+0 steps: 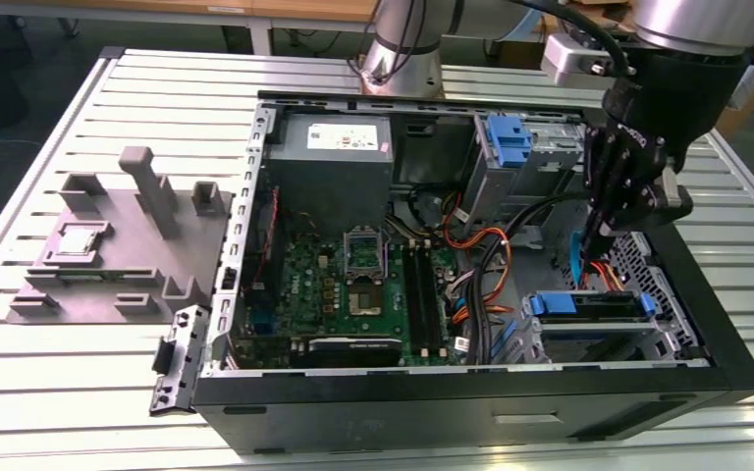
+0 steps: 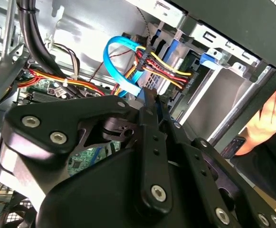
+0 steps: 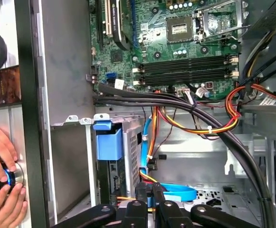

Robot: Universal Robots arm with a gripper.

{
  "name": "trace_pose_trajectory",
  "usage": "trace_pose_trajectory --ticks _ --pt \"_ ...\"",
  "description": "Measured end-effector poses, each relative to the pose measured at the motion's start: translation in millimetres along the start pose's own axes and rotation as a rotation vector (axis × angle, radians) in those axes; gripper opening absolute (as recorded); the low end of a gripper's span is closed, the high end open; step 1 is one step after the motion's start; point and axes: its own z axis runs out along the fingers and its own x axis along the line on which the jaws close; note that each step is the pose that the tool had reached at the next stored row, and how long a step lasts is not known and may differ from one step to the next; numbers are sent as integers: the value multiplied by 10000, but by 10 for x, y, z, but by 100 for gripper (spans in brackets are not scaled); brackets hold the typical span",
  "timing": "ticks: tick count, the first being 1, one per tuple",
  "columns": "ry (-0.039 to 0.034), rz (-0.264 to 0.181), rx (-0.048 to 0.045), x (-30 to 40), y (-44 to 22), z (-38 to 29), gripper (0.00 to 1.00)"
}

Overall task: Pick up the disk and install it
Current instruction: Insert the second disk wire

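The disk [image 1: 588, 306] lies flat in the lower drive bay near the front right corner of the open computer case, its blue carrier edge facing the motherboard. In the first wrist view the disk's blue carrier tab [image 3: 108, 141] stands in the bay's mouth, with cables running to it. My gripper [image 1: 596, 253] reaches down into the case just above and behind that bay, next to a blue data cable [image 1: 573, 257]. Its fingers are nearly shut, most likely with a thin cable between them, in both wrist views [image 2: 150, 96] [image 3: 152, 189]. The gripper is apart from the disk.
A motherboard [image 1: 350, 285] fills the case floor and a grey power-supply box [image 1: 331, 147] sits at the back. Orange and black cable bundles [image 1: 489, 265] cross beside the bay. A blue bracket [image 1: 509, 137] sits in the upper bay. A grey fixture [image 1: 115, 245] stands left. A person's hands [image 3: 0, 171] rest outside the case.
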Motion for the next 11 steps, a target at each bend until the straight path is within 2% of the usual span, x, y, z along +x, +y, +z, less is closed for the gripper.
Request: trace_pose_trajectory --ticks 2,3,8,9,11 --pt "-66 2 -6 33 -2 9 16" --pt "-134 3 -11 47 -3 14 16" --pt "-593 15 -43 131 -7 52 16" --pt "-646 16 -45 153 -8 62 16" --pt "-703 18 -48 202 -11 81 16"
